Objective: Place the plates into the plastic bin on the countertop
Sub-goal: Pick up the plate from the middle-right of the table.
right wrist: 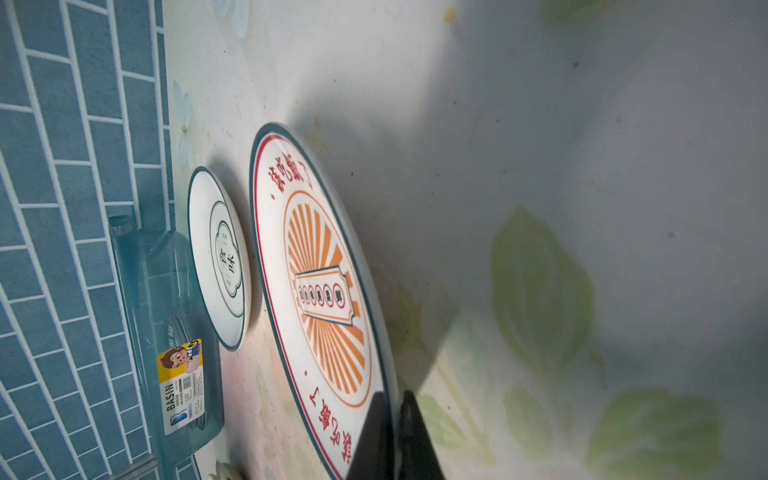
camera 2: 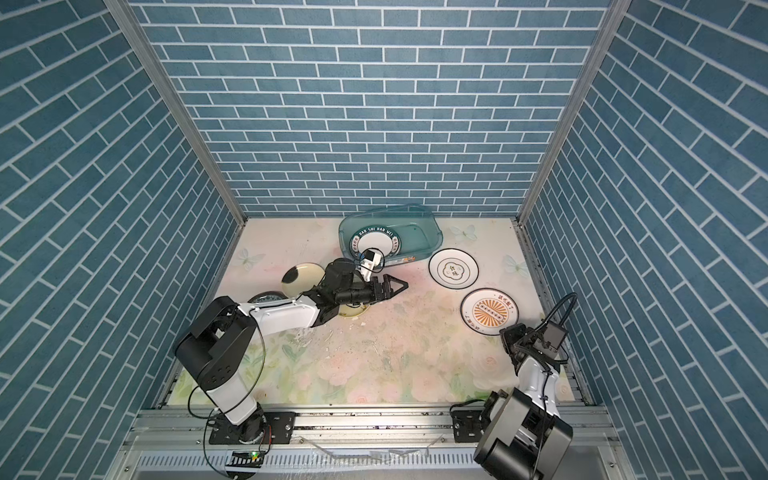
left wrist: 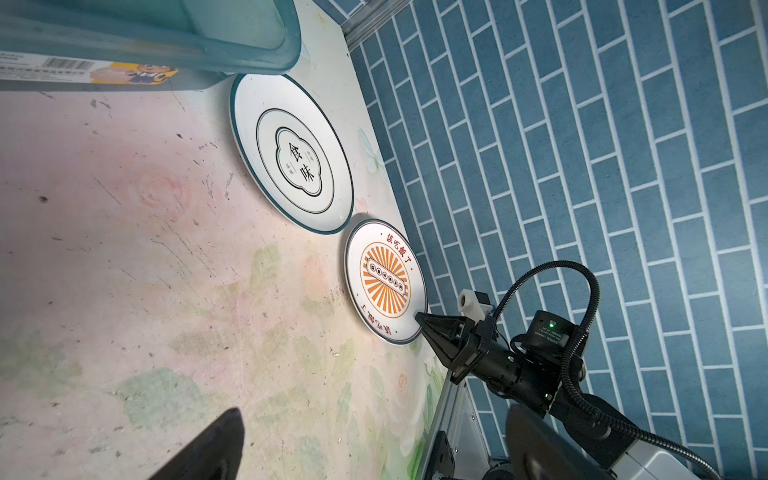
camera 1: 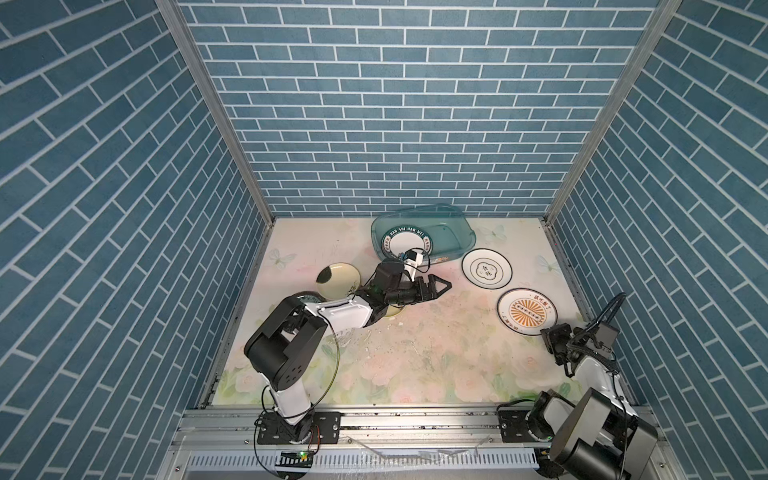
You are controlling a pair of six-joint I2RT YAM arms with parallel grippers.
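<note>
Right pincer (camera 1: pixel 543 331). Sits near 4 o'clock on the countertop (camera 1: pixel 436 353), close to the edge. Pinches narrow on the rim of the sunburst plate (camera 1: pixel 527 311), at that plate's 5 o'clock in both top views. In the right wrist view, shows one finger (right wrist: pixel 374 436) over the printed face and the other just outside the rim.

Sunburst plate. Lies face up at 3 o'clock on the countertop; white, orange rays, red lettering. Cannot tell whether the gripped edge is off the surface.

Clover plate (camera 1: pixel 486 268). Lies flat at 11 o'clock from the sunburst plate, close beside it, and just off the bin's 4 o'clock corner.

Bin (camera 1: pixel 453 239). Stands askew at 12 o'clock, near the far wall. Holds one green-lettered plate (camera 1: pixel 405 241) in its 9 o'clock end.

Left pincer (camera 1: pixel 446 286). Hangs over mid-countertop, spread wide, nothing between the fingers, tips aimed at 3 o'clock. Keeps well apart from the sunburst plate, which sits between its 3 and 4 o'clock.

Yellow plate (camera 1: pixel 338 280). Lies at 9 o'clock, beside the left arm. Has a teal plate (camera 1: pixel 307 297) at its 7 o'clock, partly hidden.
</note>
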